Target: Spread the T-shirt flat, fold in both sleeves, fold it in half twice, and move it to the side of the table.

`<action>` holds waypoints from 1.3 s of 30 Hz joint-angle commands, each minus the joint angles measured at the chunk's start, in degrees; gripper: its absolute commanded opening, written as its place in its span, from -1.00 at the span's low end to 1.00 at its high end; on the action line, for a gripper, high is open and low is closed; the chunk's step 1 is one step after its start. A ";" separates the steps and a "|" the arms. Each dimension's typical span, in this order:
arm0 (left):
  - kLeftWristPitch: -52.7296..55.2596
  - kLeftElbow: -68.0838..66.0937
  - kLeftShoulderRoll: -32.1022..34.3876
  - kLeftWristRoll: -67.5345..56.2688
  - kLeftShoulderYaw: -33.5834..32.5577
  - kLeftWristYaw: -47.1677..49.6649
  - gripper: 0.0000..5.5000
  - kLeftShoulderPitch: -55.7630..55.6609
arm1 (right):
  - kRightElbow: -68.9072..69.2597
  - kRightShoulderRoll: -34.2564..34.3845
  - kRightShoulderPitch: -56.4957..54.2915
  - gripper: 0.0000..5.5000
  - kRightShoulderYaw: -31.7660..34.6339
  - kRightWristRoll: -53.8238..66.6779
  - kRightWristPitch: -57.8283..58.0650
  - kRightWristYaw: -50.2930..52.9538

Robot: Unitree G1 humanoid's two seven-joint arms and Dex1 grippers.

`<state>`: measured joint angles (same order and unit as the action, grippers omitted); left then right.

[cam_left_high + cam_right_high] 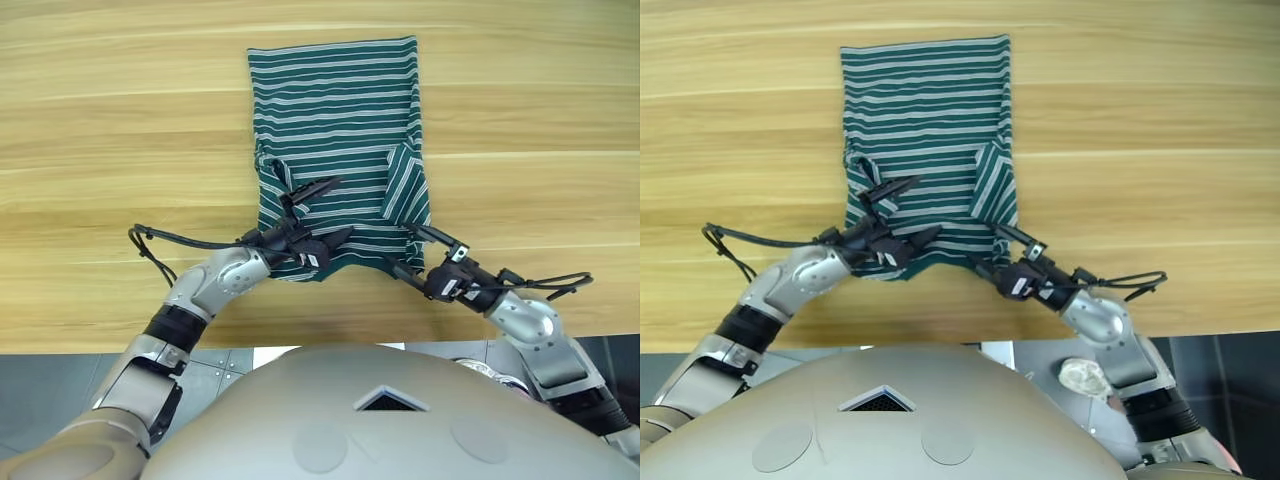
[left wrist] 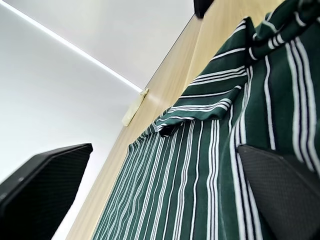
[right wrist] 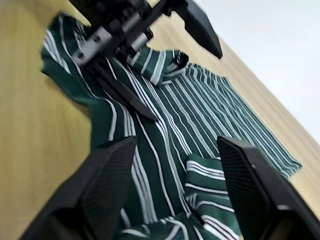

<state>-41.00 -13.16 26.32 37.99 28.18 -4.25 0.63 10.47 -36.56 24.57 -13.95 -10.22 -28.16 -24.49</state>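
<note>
The T-shirt (image 1: 335,110), green with pale stripes, lies flat around the middle of the table (image 1: 100,120) as one long narrow panel running straight away from me. Its far hem is square and smooth. At the near end both sleeves look turned in over the body: the left sleeve (image 1: 272,175), on my left side, sits as a small bunched flap, and the right sleeve (image 1: 402,185), on my right, as a neater slanted one. The near edge between them is a little rumpled.

My left gripper (image 1: 325,212) is over the near left part of the shirt with its fingers spread wide and nothing pinched between them. One finger lies low along the cloth and the other stands up clear of it. My right gripper (image 1: 408,255) sits at the near right corner, also released, with its two fingers apart and striped cloth showing in the gap between them. I cannot tell whether they touch the cloth.

By my reading the spreading is done and so is the folding-in of the sleeves. Both half folds remain, since the shirt is at full length, and so does the move to the side of the table. The near corners under my grippers seem the natural place to take hold for the first fold
</note>
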 commanded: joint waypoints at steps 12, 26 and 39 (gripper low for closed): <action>3.61 -2.79 3.84 0.99 -0.09 -0.84 0.96 5.10 | -10.10 -1.84 -0.60 0.09 7.21 -3.91 -1.52 3.44; 4.17 -3.16 5.16 1.83 -0.47 -0.78 0.96 6.78 | -12.33 -3.99 -1.20 0.09 11.13 -3.97 -4.74 2.86; -4.76 15.85 4.87 -3.42 -8.48 7.12 0.96 8.67 | 5.93 -3.10 -0.24 0.09 9.23 34.80 -3.32 -11.65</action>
<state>-44.67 -3.82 30.50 36.61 23.21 1.76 8.87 15.81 -40.18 26.23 -5.40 22.20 -33.57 -34.72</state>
